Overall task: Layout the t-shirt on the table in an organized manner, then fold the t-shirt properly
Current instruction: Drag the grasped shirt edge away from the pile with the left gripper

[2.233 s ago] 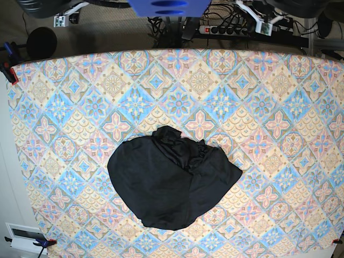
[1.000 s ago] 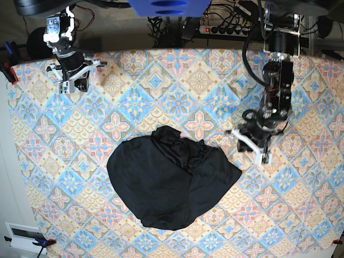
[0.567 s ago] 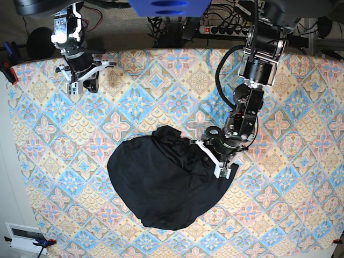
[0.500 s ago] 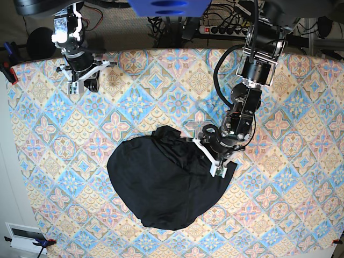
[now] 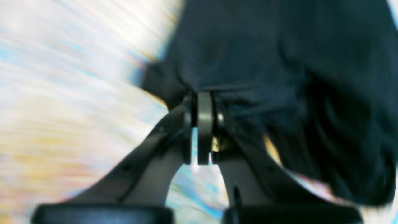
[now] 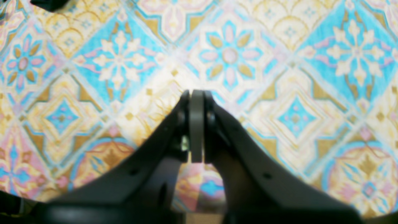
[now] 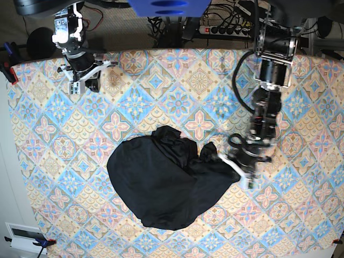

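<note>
The worktop [image 7: 64, 161], covered by a cloth of diamond floral tiles in pastel blue, pink and yellow, fills most of the base view. On it, a little below the middle, lies the t-shirt [image 7: 161, 185], a crumpled black heap with a rounded outline and gathered folds along its upper right side. The left arm reaches down on the right of the base view to the heap's right edge, where the left end effector [image 7: 239, 171] is clamped on a fold of the black fabric; its wrist view, much blurred, shows the fingers pressed together with the cloth bunched at their tips. The right end effector [image 7: 81, 81] hangs over the worktop's far left corner, well apart from the t-shirt, its fingers [image 6: 196, 124] closed on nothing above the bare patterned cloth.
</note>
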